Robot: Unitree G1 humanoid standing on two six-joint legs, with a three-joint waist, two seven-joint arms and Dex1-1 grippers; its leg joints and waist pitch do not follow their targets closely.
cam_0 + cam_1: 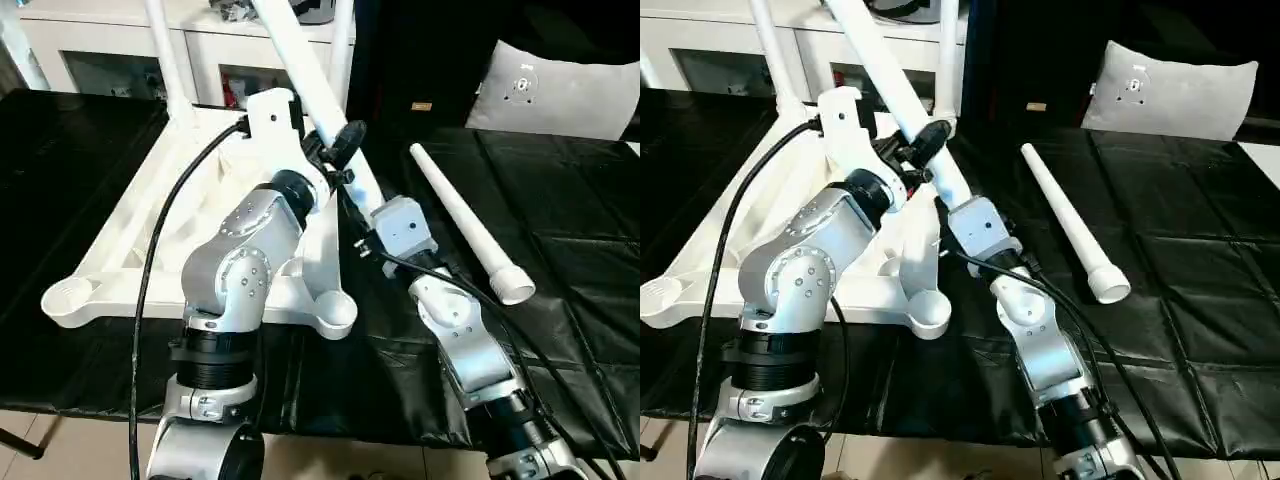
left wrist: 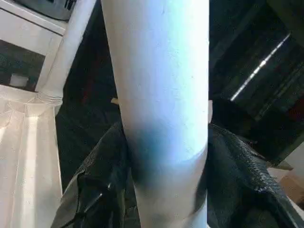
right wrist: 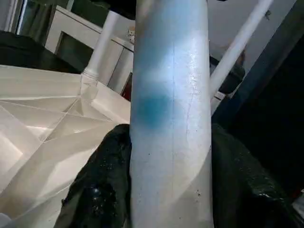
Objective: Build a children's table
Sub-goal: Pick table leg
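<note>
The white tabletop (image 1: 125, 235) lies upside down on the black cloth, with two legs (image 1: 165, 60) (image 1: 342, 45) standing in its far corner sockets. The near sockets (image 1: 68, 297) (image 1: 338, 310) are open. A third leg (image 1: 295, 55) slants up and away over the tabletop's right side. My left gripper (image 1: 340, 145) is shut on it partway up, its black fingers (image 2: 102, 190) pressed to both sides. Lower down, my right gripper (image 1: 365, 205) is shut on the same leg (image 3: 171, 118). The leg's lower end is hidden behind my right wrist. A fourth leg (image 1: 462, 225) lies loose on the cloth to the right.
A grey-white pillow (image 1: 560, 95) leans at the back right. A white cabinet (image 1: 100, 40) stands behind the table. Black cloth (image 1: 580, 270) covers the table, with its front edge near my arms. Black cables run along both forearms.
</note>
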